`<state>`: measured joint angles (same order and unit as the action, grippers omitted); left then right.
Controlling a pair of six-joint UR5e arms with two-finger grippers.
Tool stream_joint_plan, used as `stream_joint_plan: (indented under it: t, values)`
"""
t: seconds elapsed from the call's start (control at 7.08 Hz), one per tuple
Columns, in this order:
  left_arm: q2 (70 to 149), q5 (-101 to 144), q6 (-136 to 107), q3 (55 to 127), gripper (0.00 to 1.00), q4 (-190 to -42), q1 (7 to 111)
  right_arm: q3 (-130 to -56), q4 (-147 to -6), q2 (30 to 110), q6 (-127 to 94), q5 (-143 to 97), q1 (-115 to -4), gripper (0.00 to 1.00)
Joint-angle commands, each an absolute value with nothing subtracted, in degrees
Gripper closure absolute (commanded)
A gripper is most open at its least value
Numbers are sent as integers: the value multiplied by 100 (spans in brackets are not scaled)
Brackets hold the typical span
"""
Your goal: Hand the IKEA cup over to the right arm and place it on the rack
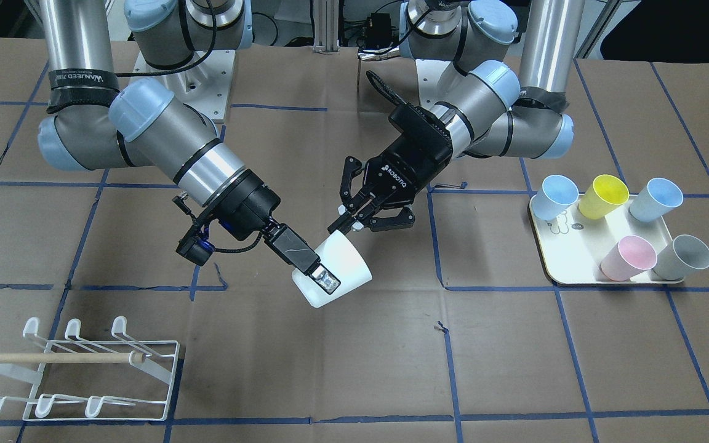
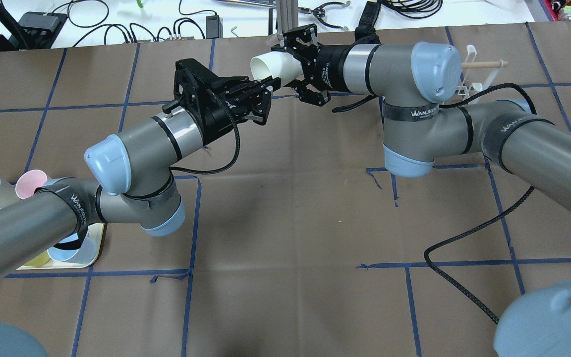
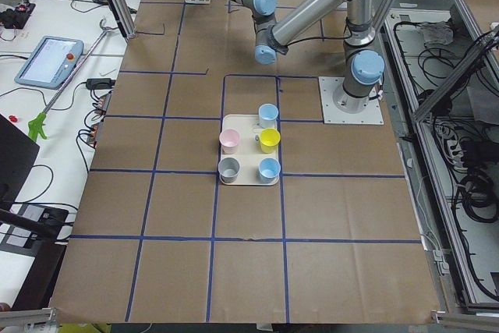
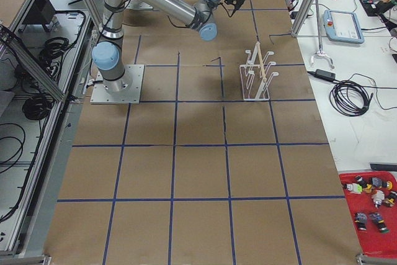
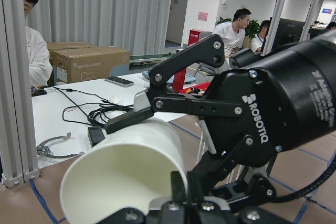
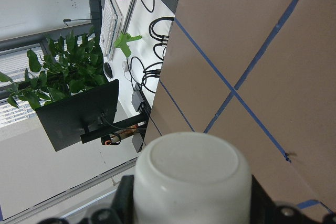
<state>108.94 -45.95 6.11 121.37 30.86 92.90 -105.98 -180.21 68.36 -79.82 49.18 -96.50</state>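
Note:
The white IKEA cup (image 1: 345,261) hangs on its side above the table's middle, between both grippers. My right gripper (image 1: 327,277), on the arm with the lettered strap, is shut around the cup's body near its base. My left gripper (image 1: 349,220) pinches the cup's rim. From overhead the cup (image 2: 270,67) lies between the left gripper (image 2: 268,89) and the right gripper (image 2: 293,57). The left wrist view shows the cup's open mouth (image 5: 126,166); the right wrist view shows its base (image 6: 191,171). The white wire rack (image 1: 84,369) with its wooden dowel stands empty near the right arm's side.
A cream tray (image 1: 567,271) on the left arm's side holds several coloured cups: two blue, a yellow (image 1: 604,195), a pink and a grey one. The table is brown cardboard with blue tape lines. A black cable (image 2: 464,238) trails from the right arm.

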Motion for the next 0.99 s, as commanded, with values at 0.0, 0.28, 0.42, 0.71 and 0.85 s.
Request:
stream_joint_plan:
  t: [0.0,0.28,0.42,0.71,0.85]
  values:
    - [10951,-4823,571,12120,56,3085,9290,-10600,-18018,6847,-7980,4939,-9650,53]
    - [10916,-4843,554,12111,11,3085,9290,-10600,-18018,6847,-7980,4940,-9650,53]
    - [10812,-4843,510,12111,2,3076,9255,-10600,-18018,6847,-7980,4922,-9650,53]
    - [10688,-4817,510,12234,2,3085,9124,-10582,-18018,6829,-7946,4957,-9642,54]
    - [10479,-4764,510,12461,2,3085,8940,-10547,-18035,6829,-7911,4966,-9572,58]
